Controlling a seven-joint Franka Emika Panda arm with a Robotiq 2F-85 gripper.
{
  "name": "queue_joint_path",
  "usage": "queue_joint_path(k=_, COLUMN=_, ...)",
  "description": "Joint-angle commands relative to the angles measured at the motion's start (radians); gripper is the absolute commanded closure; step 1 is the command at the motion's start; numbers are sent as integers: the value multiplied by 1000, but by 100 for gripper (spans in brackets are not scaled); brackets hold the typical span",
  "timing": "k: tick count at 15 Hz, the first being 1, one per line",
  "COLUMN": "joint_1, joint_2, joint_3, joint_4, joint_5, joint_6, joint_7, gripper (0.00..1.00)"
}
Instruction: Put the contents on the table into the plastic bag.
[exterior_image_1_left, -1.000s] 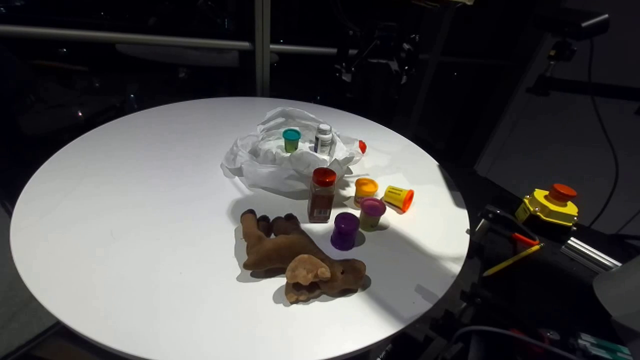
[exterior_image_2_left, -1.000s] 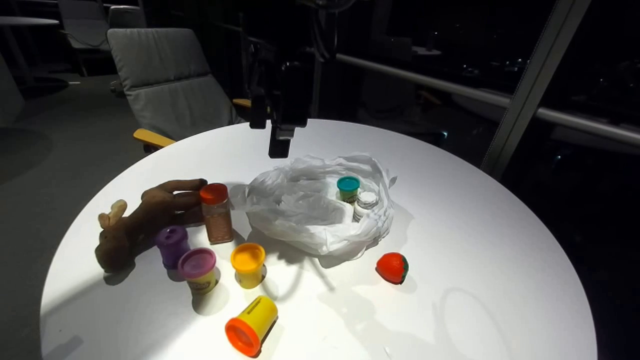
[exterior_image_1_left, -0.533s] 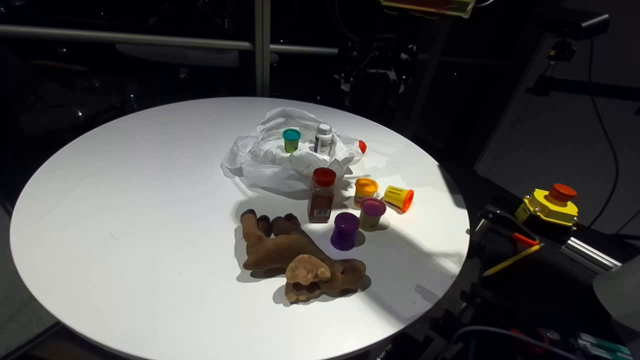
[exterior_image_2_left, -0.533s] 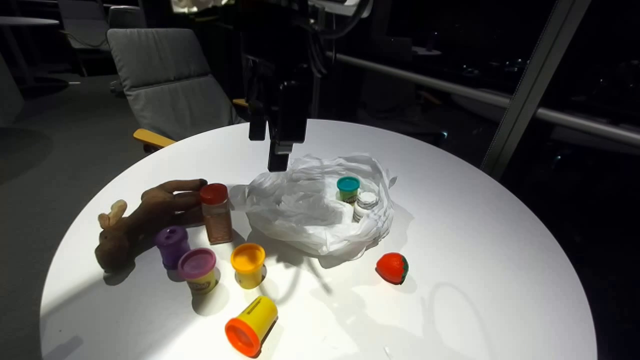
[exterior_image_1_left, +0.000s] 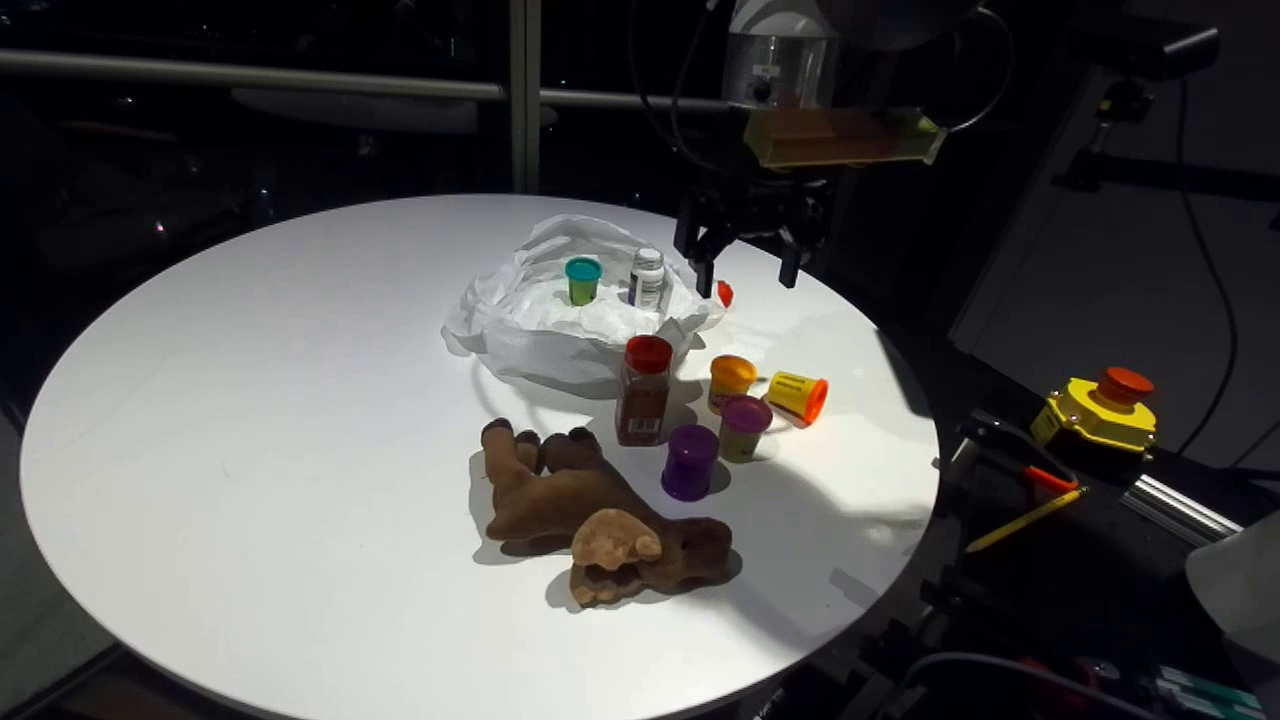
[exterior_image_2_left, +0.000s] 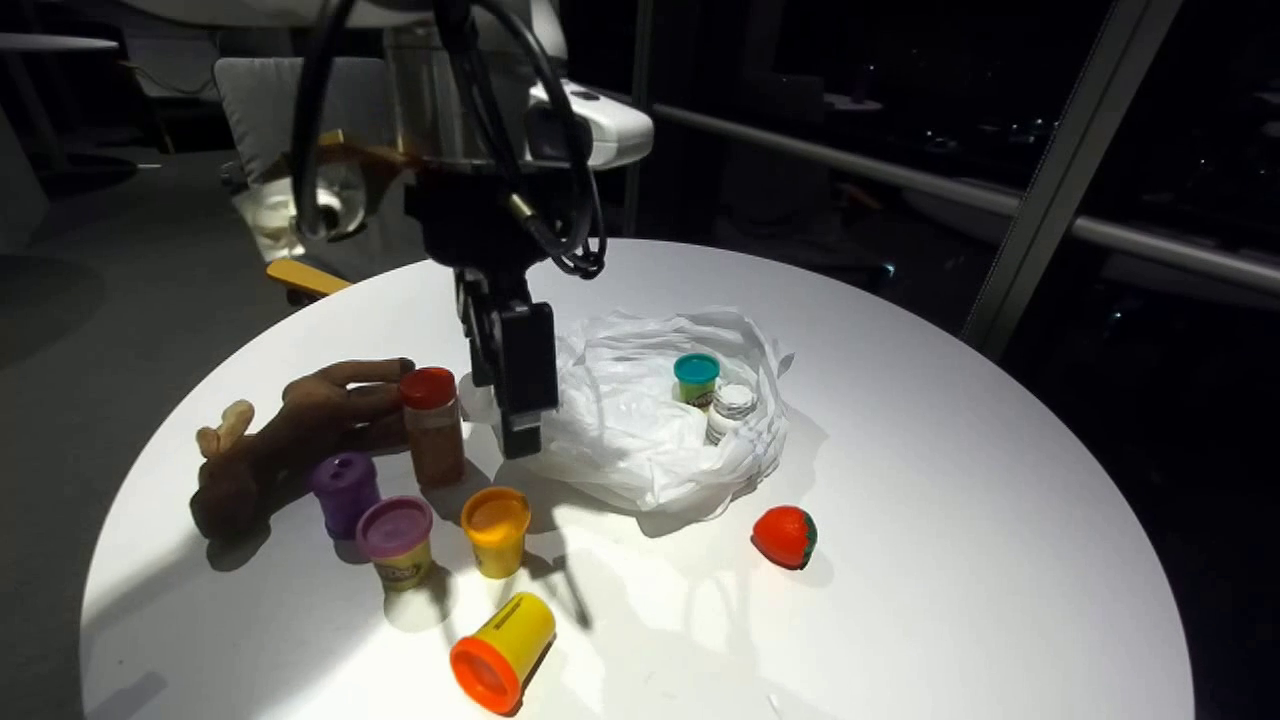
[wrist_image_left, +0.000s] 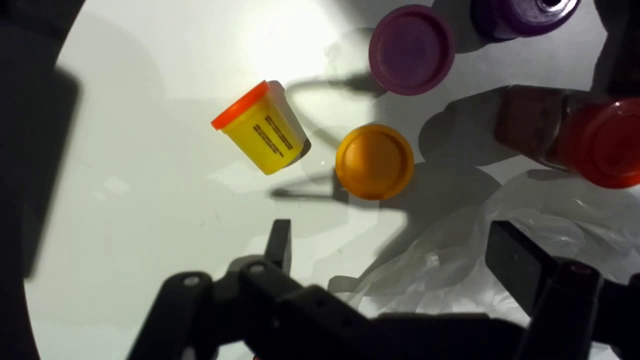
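While my hand (exterior_image_1_left: 747, 276) hangs with jaws wide apart and nothing between, the orange pot (wrist_image_left: 375, 162) stands upright on the surface (exterior_image_1_left: 250, 450) near the bag (exterior_image_1_left: 545, 355), lower and ahead in the wrist view; probably I must advance, then descend.

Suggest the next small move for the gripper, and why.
I'd probably slide the gripper across until it is above the orange tub. The jaws stand open and empty, and in the wrist view the tub lies beyond them, roughly in line with the gap. The tub stands upright, outside the bag, so it needs packing.
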Motion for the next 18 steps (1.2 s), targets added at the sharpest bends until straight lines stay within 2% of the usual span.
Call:
queue_joint_path(k=1, joint_1=2, joint_2=-31, joint_3=3, joint_4=-84, joint_5=-65, joint_6=83, joint_7=31, gripper=0)
queue_joint_path(k=6, joint_1=-7, joint_2=21, joint_3=10, joint_4=-144, joint_5=-21, joint_6=271, joint_7=-30, gripper=0)
queue_joint_path(k=8, joint_1=3, joint_2=59, joint_3=-3, joint_4=-152, joint_5=-26, joint_6=356, joint_7=-15, gripper=0)
queue_joint_path(k=12, joint_1=27, joint_2=137, joint_3=-23, joint_4=-145, joint_5=-6, joint_6=441, joint_7=-33, gripper=0)
queue_joint_path(k=16, joint_1=48, joint_2=192, joint_3=-39, joint_4=-131, joint_5=36, joint_6=466, joint_7=-60, gripper=0)
queue_joint_path(k=17, joint_1=46, joint_2=190, joint_3=-36, joint_4=-135, joint_5=56, joint_6=466, joint_7=-77, gripper=25)
queue_joint_path(k=18, joint_1=46, joint_2=194, joint_3=-36, joint_4=-135, joint_5=73, joint_6=471, joint_7=-92, gripper=26)
